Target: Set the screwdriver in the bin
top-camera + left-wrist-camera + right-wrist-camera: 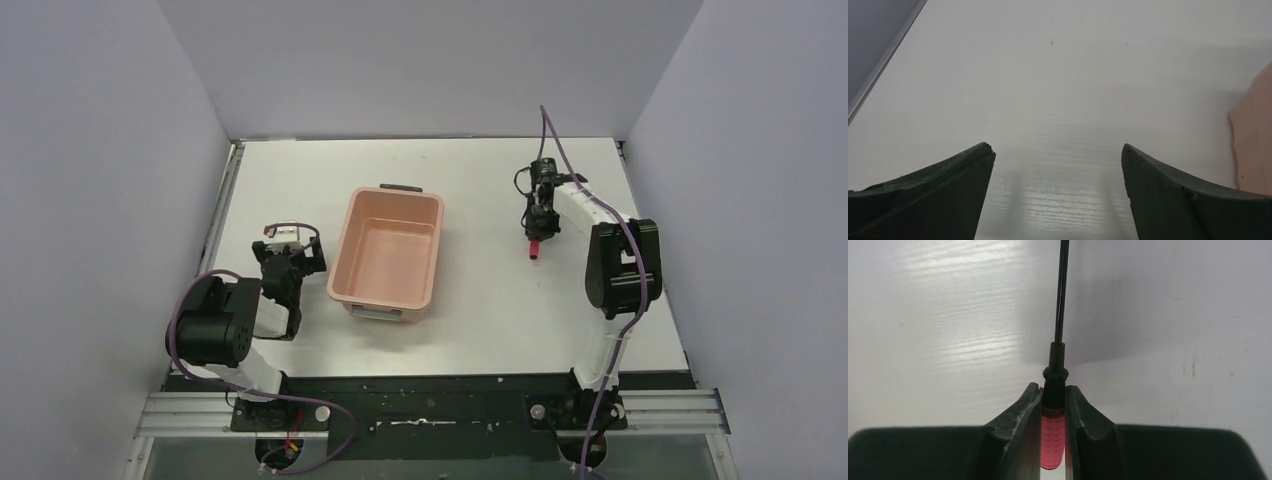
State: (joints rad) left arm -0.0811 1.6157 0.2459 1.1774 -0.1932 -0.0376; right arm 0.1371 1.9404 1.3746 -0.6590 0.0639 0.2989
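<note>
The screwdriver (pixel 1053 440) is seen with a pinkish-red handle marked by a fine grid pattern, and a black collar and shaft. The bin (pixel 395 208) is coloured salmon pink throughout, with a dark handle at the far end and a grey one at the near end. The table (pixel 480 180) is white, crossed by faint wood-grain lines. The left gripper (pixel 1058 150) and the right gripper (pixel 1053 389) are coloured near-black. The left arm (pixel 210 325) and the right arm (pixel 615 265) are finished in black and white, with purple cables (pixel 547 130).
</note>
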